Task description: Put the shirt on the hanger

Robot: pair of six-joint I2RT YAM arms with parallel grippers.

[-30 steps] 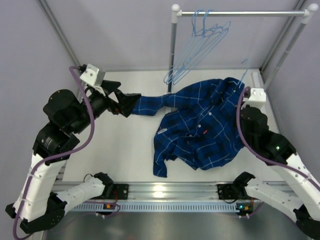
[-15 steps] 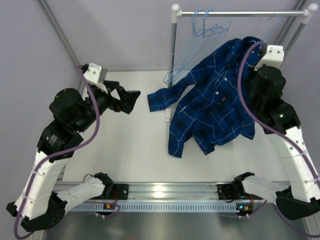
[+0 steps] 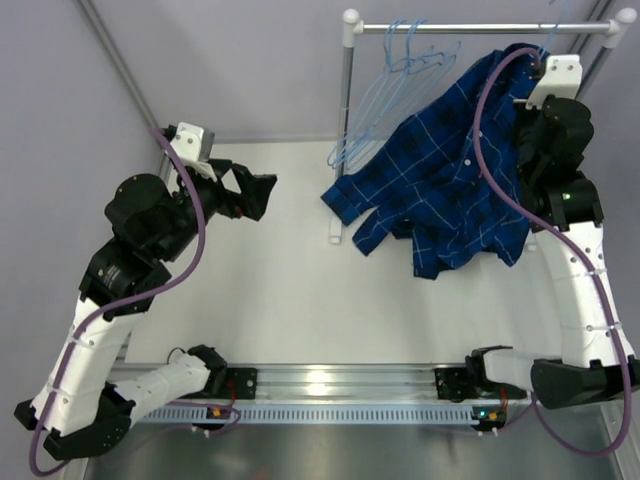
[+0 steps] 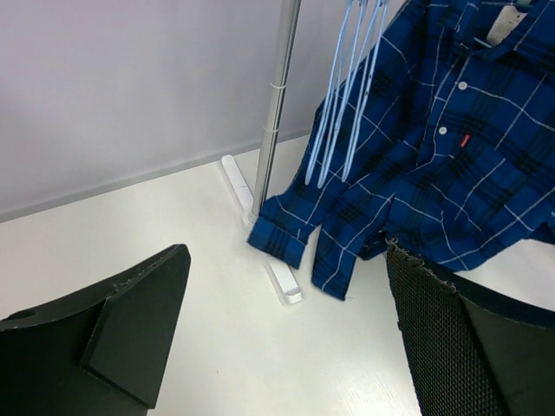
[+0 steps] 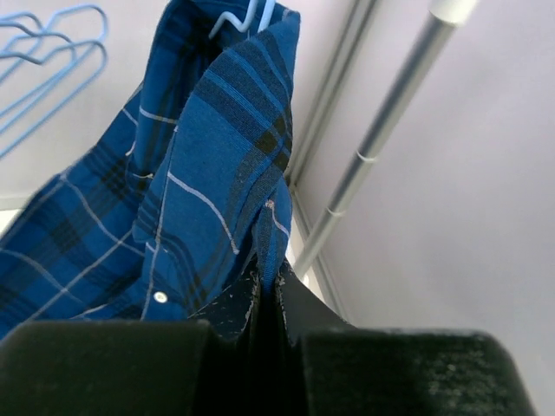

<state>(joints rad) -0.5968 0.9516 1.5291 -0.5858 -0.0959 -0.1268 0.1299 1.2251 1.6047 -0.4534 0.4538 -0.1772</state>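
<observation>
The shirt (image 3: 440, 190) is held aloft over the far right corner of the table (image 3: 280, 300), just below the rail (image 3: 470, 27), by the raised right arm. It is gripped high, at the collar end, so that the body and sleeves fall freely beneath. That is judged to be the reason for the hold: with the cloth hanging straight, the neck can be brought up to the rail.

The right gripper (image 5: 267, 279) is seen closed to a sliver, with a fold of plaid cloth near the collar pinched between its fingers. A loop of pale wire, taken to be the hanger (image 5: 236, 19), is seen rising out of the neck of the shirt. Whether its shoulders sit properly inside the shirt cannot be told, nor whether its hook is over the rail.

One cuff hangs low beside the foot of the post (image 3: 347, 120), close to the table — touching or not cannot be made out. The spare hangers (image 3: 400, 90) are bunched on the rail, just left of the shirt.

The left gripper (image 3: 258, 192) is held over the table's left side, well apart from the shirt and turned toward it. Its jaws are spread to their widest, and nothing is held or touched — a position judged to leave room for the hanging.
</observation>
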